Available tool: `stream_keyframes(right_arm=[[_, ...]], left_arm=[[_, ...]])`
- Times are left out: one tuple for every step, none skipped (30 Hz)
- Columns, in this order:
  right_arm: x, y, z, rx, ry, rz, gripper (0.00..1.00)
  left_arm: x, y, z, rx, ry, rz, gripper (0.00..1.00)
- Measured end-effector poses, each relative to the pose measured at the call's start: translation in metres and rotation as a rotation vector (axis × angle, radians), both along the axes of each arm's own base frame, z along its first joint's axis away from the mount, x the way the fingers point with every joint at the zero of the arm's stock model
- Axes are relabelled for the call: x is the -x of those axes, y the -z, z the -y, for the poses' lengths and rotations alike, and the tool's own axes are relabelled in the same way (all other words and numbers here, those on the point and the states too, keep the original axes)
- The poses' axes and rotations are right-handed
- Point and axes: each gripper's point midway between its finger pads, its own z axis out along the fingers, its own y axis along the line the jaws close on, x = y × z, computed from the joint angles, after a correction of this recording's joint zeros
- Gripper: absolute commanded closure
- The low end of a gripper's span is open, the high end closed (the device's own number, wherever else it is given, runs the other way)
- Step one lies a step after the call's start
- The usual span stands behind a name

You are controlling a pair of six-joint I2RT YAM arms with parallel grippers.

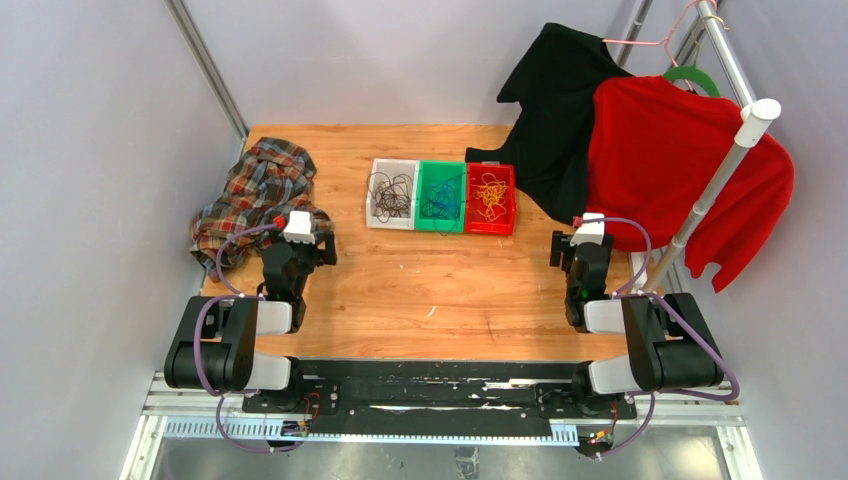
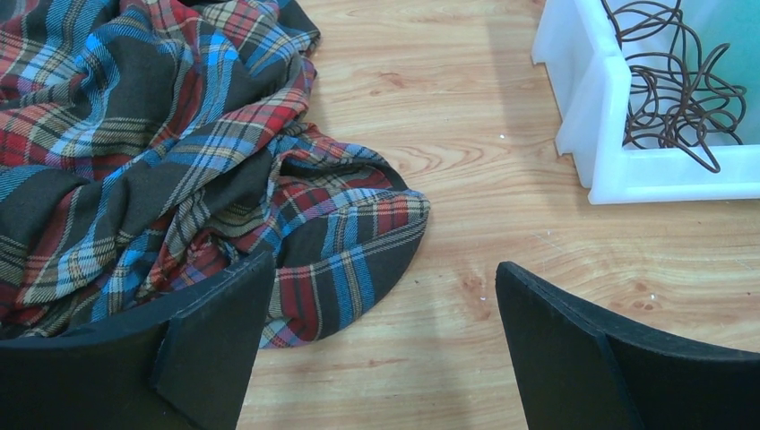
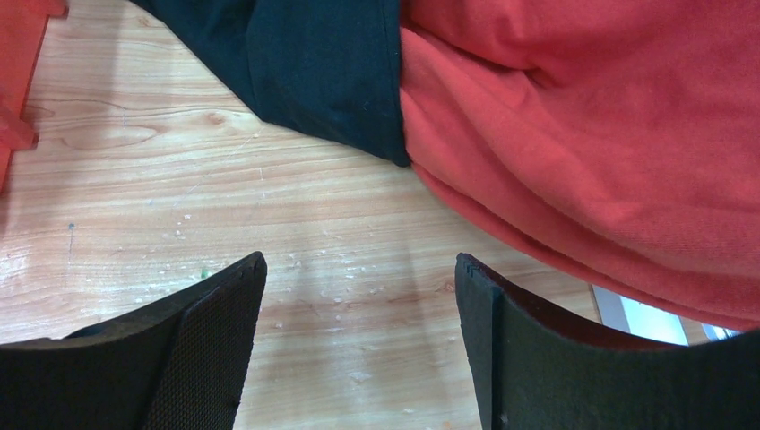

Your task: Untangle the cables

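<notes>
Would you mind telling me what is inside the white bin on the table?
The white bin holds a loose tangle of dark brown cables in curly loops. From the left wrist, its near wall covers the bottom of the pile, and anything beneath the loops is hidden.

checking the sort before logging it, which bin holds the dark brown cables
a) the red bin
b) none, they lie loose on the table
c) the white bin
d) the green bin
c: the dark brown cables lie curled inside the white bin, as the left wrist view shows up close and the top view confirms at the left end of the row.
</notes>
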Motion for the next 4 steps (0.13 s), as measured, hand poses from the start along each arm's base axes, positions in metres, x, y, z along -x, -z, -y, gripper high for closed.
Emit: stream_keyframes(right_arm=[[0.0000, 0.0001, -0.0001, 0.000, -0.001, 0.000, 0.23], [0.0000, 0.0001, -0.0003, 0.000, -0.001, 0.000, 0.23], [0.0000, 0.0002, -0.0004, -0.001, -0.002, -0.001, 0.23], [0.0000, 0.0003, -0.0004, -0.001, -0.003, -0.001, 0.23]], left_arm=[[0.0000, -0.0001, -0.0003, 0.000, -0.002, 0.000, 0.02], [0.0000, -0.0001, -0.0005, 0.000, -0.003, 0.000, 0.02], [-0.0001, -0.0001, -0.0007, 0.000, -0.004, 0.000, 0.02], [-0.0001, -0.0001, -0.0009, 0.000, -0.005, 0.000, 0.02]])
